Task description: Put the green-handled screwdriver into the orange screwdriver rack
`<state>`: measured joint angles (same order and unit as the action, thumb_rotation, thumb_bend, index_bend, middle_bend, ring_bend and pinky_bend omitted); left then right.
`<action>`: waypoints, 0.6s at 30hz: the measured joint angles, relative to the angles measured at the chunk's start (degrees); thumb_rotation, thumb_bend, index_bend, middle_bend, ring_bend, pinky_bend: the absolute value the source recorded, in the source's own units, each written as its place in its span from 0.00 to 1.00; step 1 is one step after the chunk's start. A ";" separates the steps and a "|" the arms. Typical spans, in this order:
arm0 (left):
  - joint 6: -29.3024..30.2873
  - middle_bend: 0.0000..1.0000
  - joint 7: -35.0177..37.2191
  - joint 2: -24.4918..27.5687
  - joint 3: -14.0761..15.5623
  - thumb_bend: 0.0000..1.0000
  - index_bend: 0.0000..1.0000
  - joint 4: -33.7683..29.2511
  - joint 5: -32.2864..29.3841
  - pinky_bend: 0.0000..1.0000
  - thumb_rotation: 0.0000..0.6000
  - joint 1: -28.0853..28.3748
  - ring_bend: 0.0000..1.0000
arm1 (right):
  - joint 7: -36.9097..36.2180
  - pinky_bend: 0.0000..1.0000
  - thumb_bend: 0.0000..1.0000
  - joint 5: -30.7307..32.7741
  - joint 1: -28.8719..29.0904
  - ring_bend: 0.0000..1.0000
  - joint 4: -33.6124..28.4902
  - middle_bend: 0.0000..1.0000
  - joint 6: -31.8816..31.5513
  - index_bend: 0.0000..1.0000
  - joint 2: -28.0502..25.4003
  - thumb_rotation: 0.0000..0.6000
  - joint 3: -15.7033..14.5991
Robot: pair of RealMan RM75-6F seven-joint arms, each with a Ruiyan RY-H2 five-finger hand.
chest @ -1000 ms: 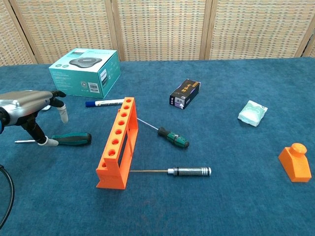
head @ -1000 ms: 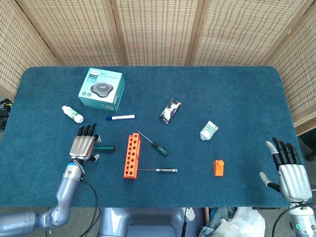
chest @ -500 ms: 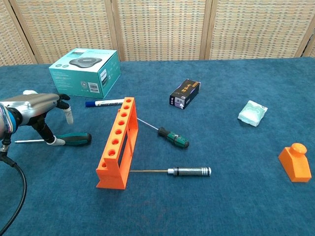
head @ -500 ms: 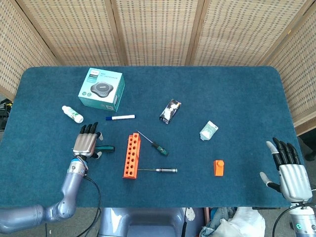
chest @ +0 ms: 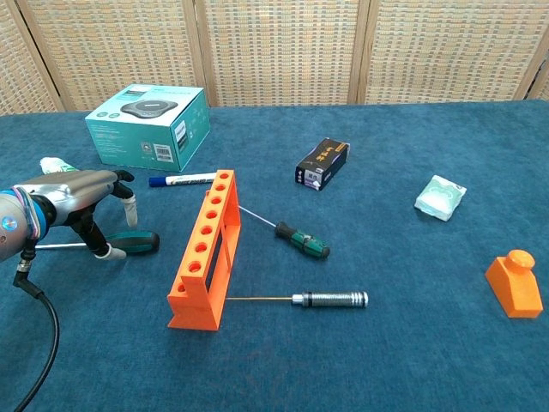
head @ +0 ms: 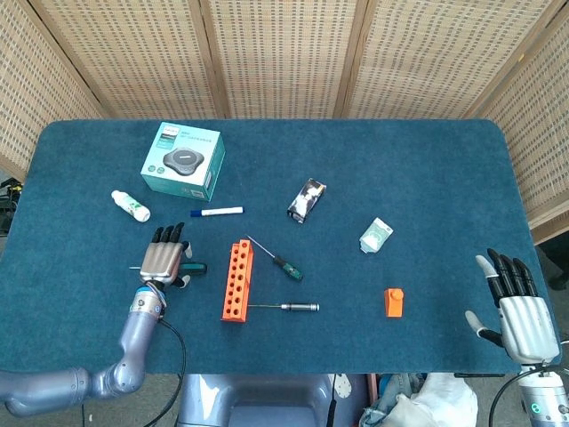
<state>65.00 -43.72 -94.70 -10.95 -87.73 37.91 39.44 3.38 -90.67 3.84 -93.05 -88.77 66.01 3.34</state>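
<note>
The green-handled screwdriver lies flat on the blue table left of the orange rack, its thin shaft pointing left. In the head view only the end of its handle and the tip of its shaft show beside my left hand. That hand hovers over the shaft and the handle's near end, fingers apart and pointing down, one fingertip on the cloth beside the handle, nothing gripped. The rack stands upright with its holes empty. My right hand is held open above the table's front right corner, seen only in the head view.
A smaller green-and-black screwdriver and a silver-handled one lie right of the rack. A teal box, blue marker and white bottle sit behind my left hand. Further right are a black box, white packet and orange block.
My left hand has slid right along the screwdriver toward its handle and the rack. The screwdriver, the rack and the right hand have not moved.
</note>
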 measured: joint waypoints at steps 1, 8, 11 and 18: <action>-0.01 0.00 0.02 -0.11 0.01 0.23 0.43 0.13 -0.06 0.00 1.00 0.10 0.00 | -0.02 0.00 0.23 -0.02 -0.01 0.00 -0.02 0.00 -0.01 0.00 -0.02 1.00 -0.01; -0.15 0.01 -0.21 -1.24 0.19 0.23 0.45 1.36 -0.62 0.00 1.00 0.77 0.00 | -0.12 0.00 0.23 -0.13 0.07 0.00 -0.05 0.00 0.16 0.00 -0.02 1.00 -0.10; -0.17 0.02 -0.43 -1.87 0.38 0.24 0.49 2.03 -0.79 0.00 1.00 1.02 0.00 | -0.12 0.00 0.23 -0.21 0.13 0.00 -0.09 0.00 0.31 0.00 -0.02 1.00 -0.19; 0.38 0.04 0.13 -3.33 0.37 0.26 0.57 3.21 -0.70 0.01 1.00 1.21 0.00 | -0.31 0.00 0.23 -0.33 0.10 0.00 -0.18 0.00 0.18 0.00 -0.08 1.00 -0.21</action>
<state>65.39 -43.59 -98.02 -10.59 -84.52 37.21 40.66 3.07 -91.00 3.95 -93.23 -88.59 65.93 3.13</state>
